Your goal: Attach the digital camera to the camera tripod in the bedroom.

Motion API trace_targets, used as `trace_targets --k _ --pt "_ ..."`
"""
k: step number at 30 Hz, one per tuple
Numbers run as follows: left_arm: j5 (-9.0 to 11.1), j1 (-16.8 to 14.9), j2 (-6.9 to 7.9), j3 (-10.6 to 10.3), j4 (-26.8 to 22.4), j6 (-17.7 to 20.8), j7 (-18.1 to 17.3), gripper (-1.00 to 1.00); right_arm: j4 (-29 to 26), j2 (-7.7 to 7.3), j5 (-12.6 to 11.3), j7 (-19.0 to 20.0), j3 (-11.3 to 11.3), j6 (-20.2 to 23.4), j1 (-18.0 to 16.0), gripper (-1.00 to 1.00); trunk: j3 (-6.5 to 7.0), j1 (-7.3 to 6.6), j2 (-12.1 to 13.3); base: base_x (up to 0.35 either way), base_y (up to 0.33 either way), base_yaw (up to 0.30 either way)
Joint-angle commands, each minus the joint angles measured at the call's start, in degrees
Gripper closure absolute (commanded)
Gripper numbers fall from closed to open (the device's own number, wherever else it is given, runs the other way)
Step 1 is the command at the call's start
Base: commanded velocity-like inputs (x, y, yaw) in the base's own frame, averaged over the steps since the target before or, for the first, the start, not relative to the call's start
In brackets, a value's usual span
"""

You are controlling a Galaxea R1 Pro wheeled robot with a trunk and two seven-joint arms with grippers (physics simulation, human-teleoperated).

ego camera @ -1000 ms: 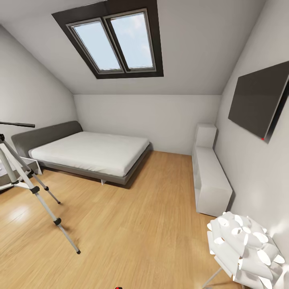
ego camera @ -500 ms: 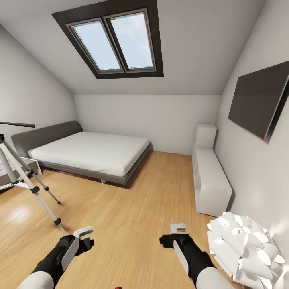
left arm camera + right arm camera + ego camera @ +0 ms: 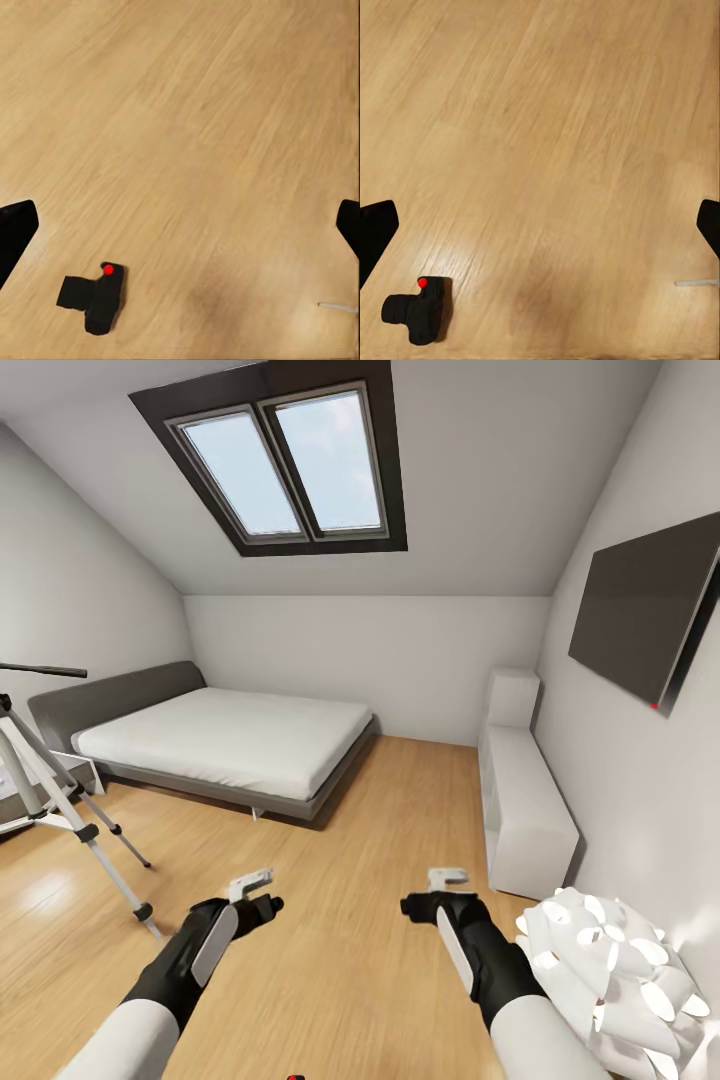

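Both claws, left claw point(image 3: 252, 884) and right claw point(image 3: 446, 879), released and empty at lower frame; digital camera point(image 3: 96, 295) lies on floor point(image 3: 330, 920), camera tripod point(image 3: 70, 815) at left edge awaiting it.

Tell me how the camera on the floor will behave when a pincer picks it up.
The camera looks small, boxy and rigid, so it should probably lift without flexing. Its lens sticks out to one side, so weight may sit off-centre and it might twist in a loose grip. Lying flat on the wood floor, it seems unlikely to roll, though a nudge could slide it.
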Motion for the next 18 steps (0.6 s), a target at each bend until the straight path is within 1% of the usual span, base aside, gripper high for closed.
trace_targets --k 1,4,5,8,12,18 --pt "0.46 -0.03 -0.36 -0.80 -0.48 0.19 0.56 -1.00 -0.07 0.00 0.20 -0.01 -0.01 0.67 -0.03 -1.00 -0.07 0.00 -0.04 0.000 0.000 0.000" --pt "0.40 -0.05 -1.22 -3.02 -0.98 0.18 0.84 -1.00 0.05 -0.10 0.17 0.15 -0.01 1.30 -0.05 -1.00 -0.07 0.00 -0.04 0.000 0.000 0.000" --pt "0.78 -0.07 -2.16 -5.57 -1.30 0.12 2.81 -1.00 0.73 -0.40 0.09 0.36 -0.01 1.74 -0.05 -1.00 -0.07 0.00 -0.04 0.000 0.000 0.000" --pt "0.84 -0.07 -2.65 -6.04 -1.33 0.12 4.39 -1.00 1.24 -0.46 0.04 0.40 -0.01 1.80 -0.05 -1.00 -0.07 0.00 -0.04 0.000 0.000 0.000" --pt "0.99 -0.07 -3.60 -6.45 -1.43 0.13 7.88 -1.00 2.09 -0.44 0.01 0.39 -0.01 1.65 -0.06 -1.00 -0.07 0.00 -0.04 0.000 0.000 0.000" --pt "1.11 -0.07 -3.85 -6.52 -1.57 0.14 8.81 -1.00 3.33 -0.36 0.21 0.35 -0.01 1.22 -0.06 -1.00 -0.07 0.00 -0.04 0.000 0.000 0.000"
